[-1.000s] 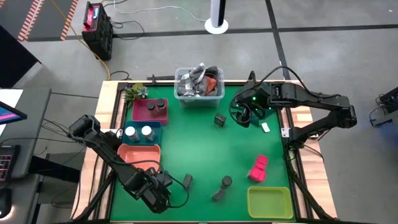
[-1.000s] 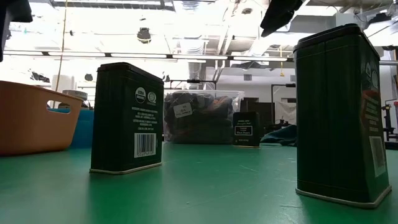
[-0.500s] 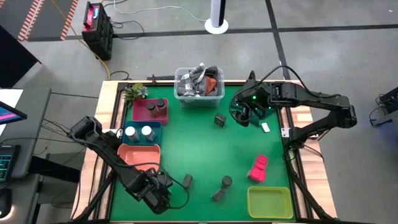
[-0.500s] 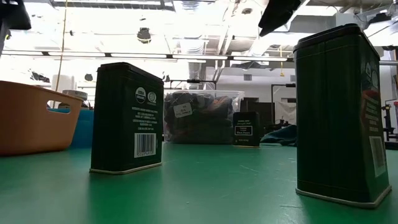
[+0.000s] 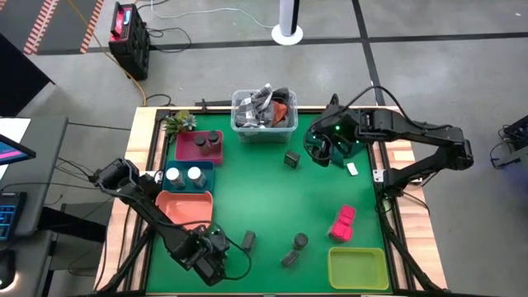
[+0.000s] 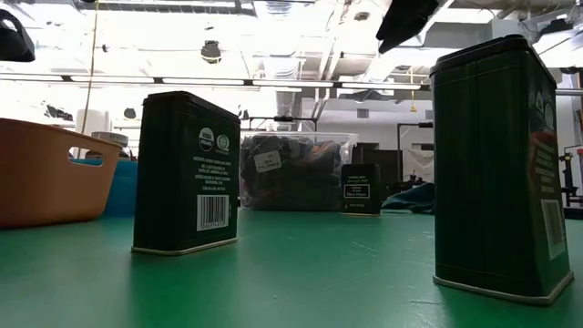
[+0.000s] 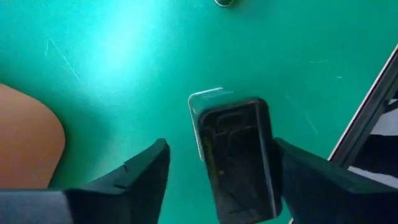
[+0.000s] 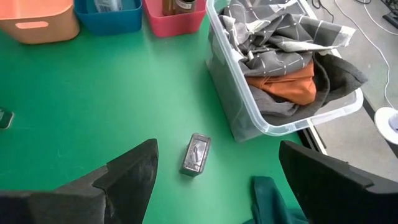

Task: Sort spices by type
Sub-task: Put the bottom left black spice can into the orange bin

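Observation:
My left gripper [image 5: 223,245] is open at the near-left of the table, beside a dark boxy tin [image 5: 247,240]. In the left wrist view its fingers stand on either side of that upright tin [image 7: 236,158], apart from it. My right gripper [image 5: 320,155] hangs open over the far right, near a small tin [image 8: 195,154] standing on the mat. Two pink blocks [image 5: 343,223], a dark round jar [image 5: 300,240] and another tin [image 5: 289,258] sit at the near right. Dark jars fill the maroon tray [image 5: 186,149]. White-topped jars fill the blue tray [image 5: 208,169].
An orange tray [image 5: 186,206] sits just beyond my left gripper. A yellow-green tray [image 5: 357,268] lies at the near-right corner. The clear bin of cloth [image 5: 264,111] stands at the far edge, with a small plant [image 5: 177,122] to its left. Bare green mat lies mid-table.
My left gripper has come down a little and closed slightly. The tins and jars have stayed where they were.

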### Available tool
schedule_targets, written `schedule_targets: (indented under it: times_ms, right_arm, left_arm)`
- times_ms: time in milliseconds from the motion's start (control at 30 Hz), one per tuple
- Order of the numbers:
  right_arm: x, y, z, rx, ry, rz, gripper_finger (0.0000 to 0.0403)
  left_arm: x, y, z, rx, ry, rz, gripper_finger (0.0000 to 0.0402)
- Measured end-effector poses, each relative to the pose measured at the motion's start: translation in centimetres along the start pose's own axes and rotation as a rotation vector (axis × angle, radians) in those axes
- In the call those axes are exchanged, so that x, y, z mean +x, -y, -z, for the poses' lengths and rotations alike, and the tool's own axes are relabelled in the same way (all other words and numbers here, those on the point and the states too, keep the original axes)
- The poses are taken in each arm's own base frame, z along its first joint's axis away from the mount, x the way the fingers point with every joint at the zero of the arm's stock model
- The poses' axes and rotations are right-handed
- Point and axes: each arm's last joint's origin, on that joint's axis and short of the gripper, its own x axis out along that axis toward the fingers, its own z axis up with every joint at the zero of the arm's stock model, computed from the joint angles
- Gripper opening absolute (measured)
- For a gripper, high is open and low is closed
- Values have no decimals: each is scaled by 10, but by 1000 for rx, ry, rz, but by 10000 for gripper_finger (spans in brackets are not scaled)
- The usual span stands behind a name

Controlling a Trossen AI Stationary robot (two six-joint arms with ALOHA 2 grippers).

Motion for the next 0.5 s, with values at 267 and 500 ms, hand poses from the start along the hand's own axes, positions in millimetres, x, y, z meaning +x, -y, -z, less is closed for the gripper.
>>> schedule_targets:
  times_ms: [267,500]
  right_arm:
    - [0,0,-2,7,17,0,360]
    - [0,0,-5,50,49,-1,360]
  left_arm:
    - [-2,-2,-3,-1,1,1,131]
    - [-21,-11,-2,4,-3,-20,118]
